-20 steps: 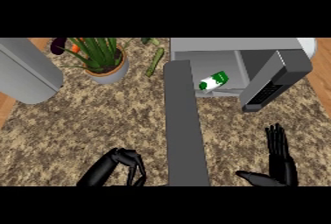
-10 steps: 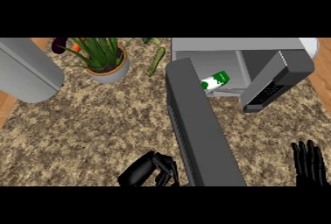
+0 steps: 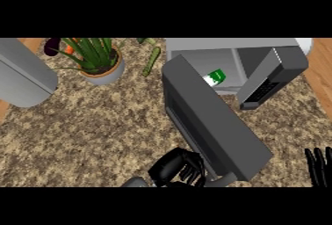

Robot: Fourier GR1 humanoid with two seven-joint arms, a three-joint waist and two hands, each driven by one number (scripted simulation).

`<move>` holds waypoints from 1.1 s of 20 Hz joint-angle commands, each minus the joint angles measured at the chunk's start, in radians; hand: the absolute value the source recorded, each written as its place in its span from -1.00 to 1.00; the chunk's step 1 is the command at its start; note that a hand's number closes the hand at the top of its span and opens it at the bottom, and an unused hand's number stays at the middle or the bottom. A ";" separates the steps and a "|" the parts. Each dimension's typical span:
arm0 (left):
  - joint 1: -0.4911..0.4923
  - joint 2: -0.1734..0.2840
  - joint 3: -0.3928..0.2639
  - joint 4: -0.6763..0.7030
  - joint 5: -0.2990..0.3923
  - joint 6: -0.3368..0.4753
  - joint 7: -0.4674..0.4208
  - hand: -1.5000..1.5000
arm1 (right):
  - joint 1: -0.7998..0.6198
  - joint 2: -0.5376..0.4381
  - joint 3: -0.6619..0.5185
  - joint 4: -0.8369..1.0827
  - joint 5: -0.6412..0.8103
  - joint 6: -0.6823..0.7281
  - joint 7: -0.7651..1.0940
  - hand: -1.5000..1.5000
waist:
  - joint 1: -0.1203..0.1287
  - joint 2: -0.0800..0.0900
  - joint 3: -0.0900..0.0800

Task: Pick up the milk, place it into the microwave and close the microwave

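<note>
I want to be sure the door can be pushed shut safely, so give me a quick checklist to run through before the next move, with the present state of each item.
1. Milk inside the microwave cavity: ok, the carton shows behind the door's upper edge.
2. Microwave door closed: not ok, it stands partly open, swung across the front.
3. Left hand at the door: ok, it sits with curled fingers at the door's lower end; actual contact cannot tell.
4. Right hand out of the door's path: ok, it rests open at the view's right edge.
5. Potted plant away from the door's swing: ok, it stands well to the left.
</note>
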 commanded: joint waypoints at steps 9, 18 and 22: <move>-0.268 -0.008 -0.143 0.067 0.249 0.253 0.090 1.00 | 0.029 -0.065 0.026 -0.200 -0.056 0.065 0.107 -1.00 | -0.117 0.020 -0.004; -0.323 -0.008 -0.043 0.013 0.436 0.396 -0.086 -1.00 | 0.012 -0.086 0.004 -0.237 -0.115 0.091 0.113 -1.00 | -0.199 0.040 -0.007; -0.384 -0.008 -0.038 0.046 0.486 0.428 -0.103 -1.00 | -0.015 -0.092 0.011 -0.250 -0.138 0.092 0.142 -1.00 | -0.213 0.048 -0.005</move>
